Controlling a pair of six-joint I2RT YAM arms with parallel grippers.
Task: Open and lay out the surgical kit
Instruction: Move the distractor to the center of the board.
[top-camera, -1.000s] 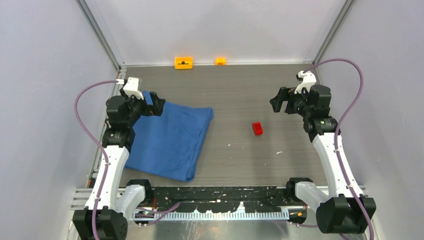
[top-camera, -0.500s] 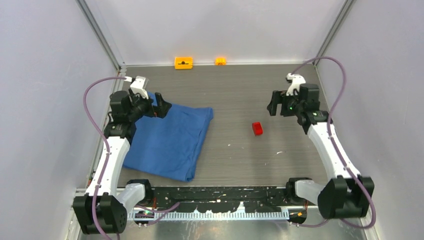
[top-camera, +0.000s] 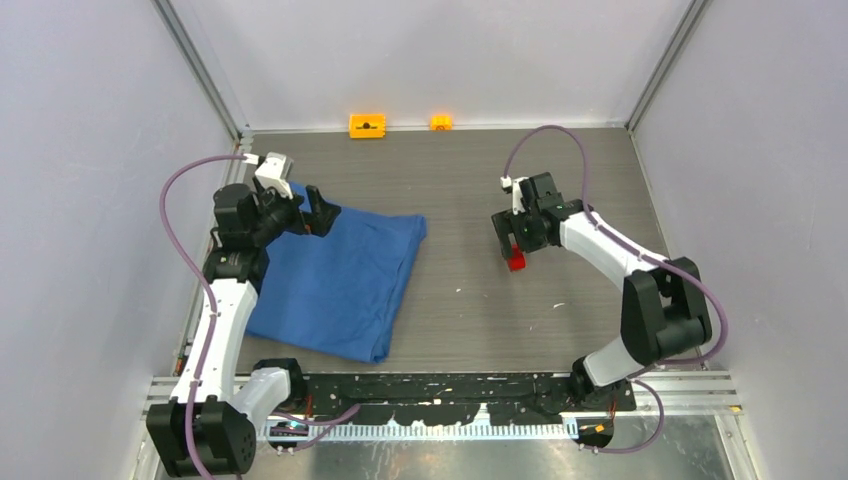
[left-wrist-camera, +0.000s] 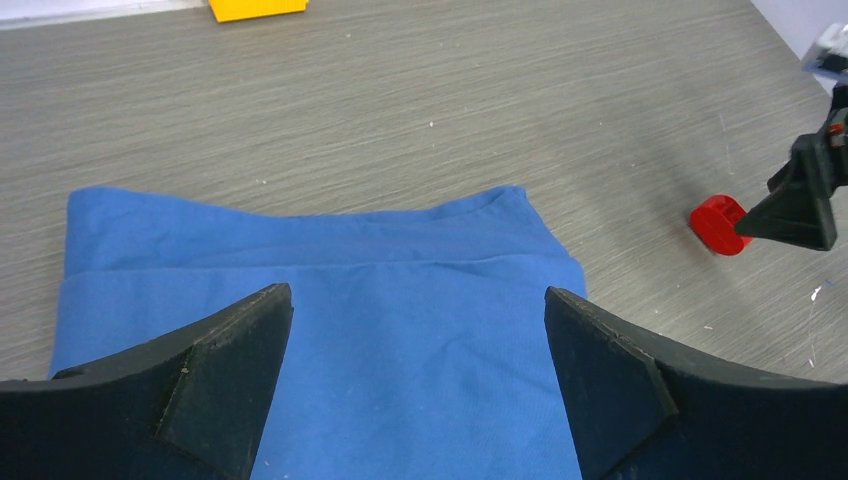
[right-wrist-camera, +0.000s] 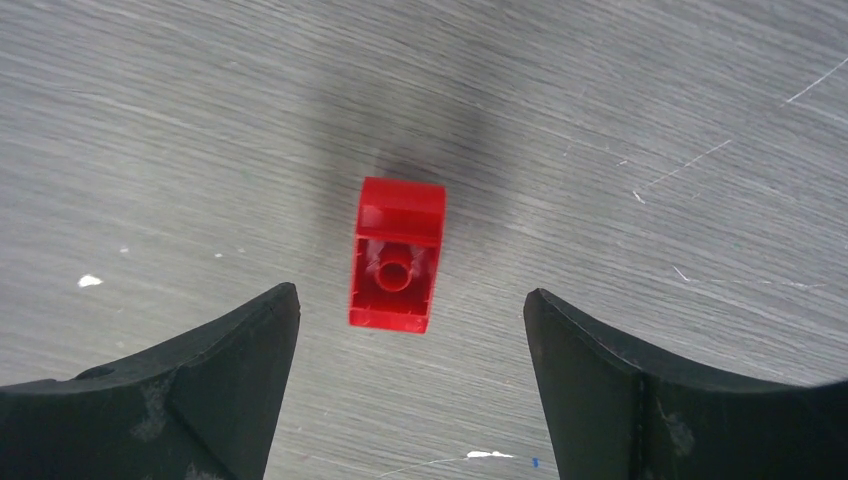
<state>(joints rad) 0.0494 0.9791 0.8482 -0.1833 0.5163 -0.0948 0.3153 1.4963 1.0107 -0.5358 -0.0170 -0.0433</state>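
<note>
Left fingers (left-wrist-camera: 220, 390), apart, hover at 11 o'clock corner of blue wrap (top-camera: 340, 280); right fingers (right-wrist-camera: 230, 390), apart, above red block (right-wrist-camera: 397, 255), farther off.

blue cloth wrap (top-camera: 335, 285) lies flat & folded on left half of the table (top-camera: 470, 180); roughly 4-sided, skewed; near corner close to table's front edge; far end shows 2 stacked layers, upper one set back a bit; surface smooth w/ few soft creases; not opened out
</note>
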